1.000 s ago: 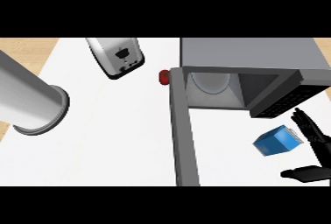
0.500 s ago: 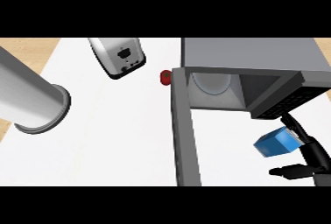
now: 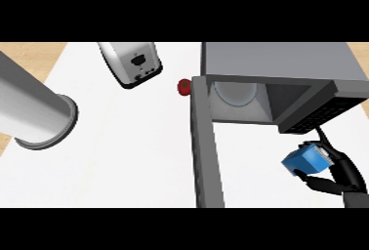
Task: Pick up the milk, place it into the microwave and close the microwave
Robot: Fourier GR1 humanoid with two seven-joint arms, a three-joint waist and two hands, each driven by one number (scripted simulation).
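Right robot hand [image 3: 340,172] showed at lower right of the head view, black fingers and thumb curled round the blue milk carton [image 3: 305,161], so it was holding the carton; one finger [image 3: 322,137] stuck out straight, pointing up toward the microwave. The milk carton sat tilted in the grasp, outside the microwave [image 3: 277,61], just in front of its opening and just below the dark control panel [image 3: 317,114] in the view, right of the open door; could not tell if it touched the desk [image 3: 122,156]. The microwave was grey, at upper right, cavity open with a round pale turntable plate [image 3: 234,93] visible inside. Its door [image 3: 204,151] was swung fully out, seen edge-on as a long grey bar running down toward the lower edge of the view. A small red round object [image 3: 184,86] lay on the white desk, touching or just beside the microwave's left front corner. A silver toaster [image 3: 131,63] stood at top centre-left, well apart from the carton. A big grey cylinder with a round base stood on the desk at the left side of the view; the left robot hand did not show, state not seen
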